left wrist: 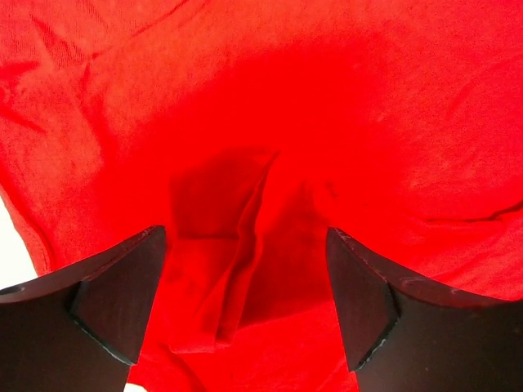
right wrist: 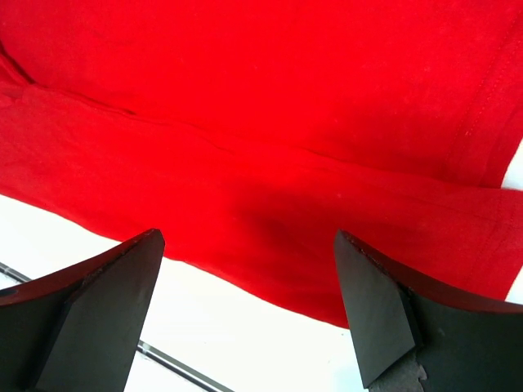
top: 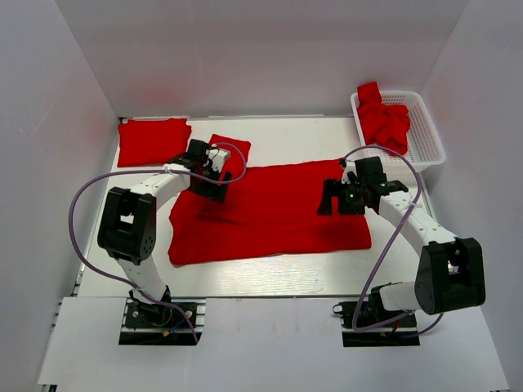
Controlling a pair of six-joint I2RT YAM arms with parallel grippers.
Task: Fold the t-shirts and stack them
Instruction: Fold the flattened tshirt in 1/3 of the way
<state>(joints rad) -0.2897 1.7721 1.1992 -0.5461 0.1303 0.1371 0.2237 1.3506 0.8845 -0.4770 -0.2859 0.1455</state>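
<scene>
White tabletop [top: 270,273], walled in white, carries one red t-shirt [top: 270,214] spread flat at centre beneath your left gripper [left wrist: 243,237] and right gripper [right wrist: 247,237], each with jaws wide and empty; expect light, limp, bunching cloth, so pinch a hem or sleeve edge, not the middle.

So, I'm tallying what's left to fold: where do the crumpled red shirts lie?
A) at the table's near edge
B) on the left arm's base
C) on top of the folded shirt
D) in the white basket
D: the crumpled t-shirts are heaped inside the white basket at the far right corner.
</scene>
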